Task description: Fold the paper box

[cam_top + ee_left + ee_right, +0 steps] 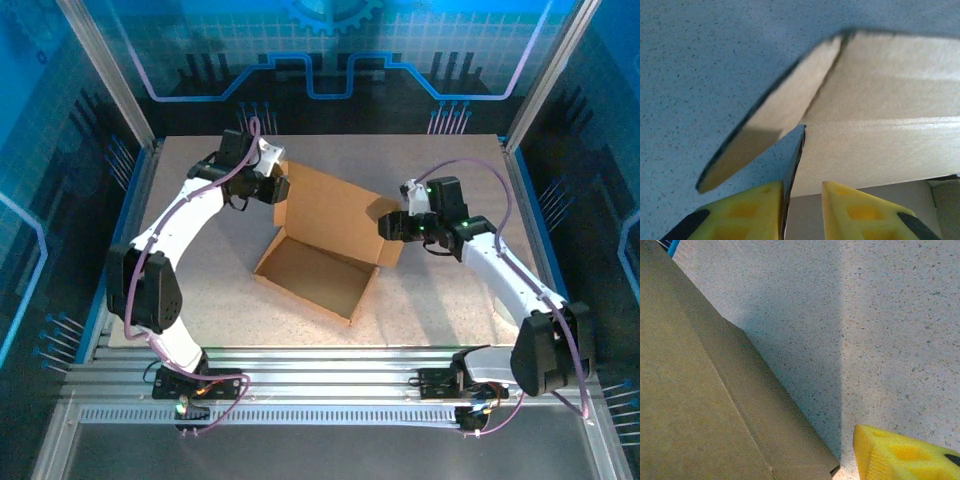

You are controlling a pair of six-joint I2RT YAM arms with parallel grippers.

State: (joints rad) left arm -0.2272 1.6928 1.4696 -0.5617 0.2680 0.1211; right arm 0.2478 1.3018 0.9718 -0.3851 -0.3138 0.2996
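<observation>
The paper box (315, 275) lies in the middle of the table as an open brown tray, its lid panel (335, 205) raised toward the back. My left gripper (278, 188) is at the lid's left edge. In the left wrist view its yellow fingers (747, 210) straddle the cardboard edge (796, 160), which lies against the left finger with a gap to the right one, and a side flap (785, 115) sticks out to the left. My right gripper (388, 228) is at the lid's right corner. One yellow finger (900, 455) stands just clear of the cardboard corner (832, 471); the other is hidden.
The speckled table (430, 300) lies bare around the box. Aluminium posts and blue walls close in the sides and back. A slotted metal rail (320, 385) runs along the near edge, where both arm bases stand.
</observation>
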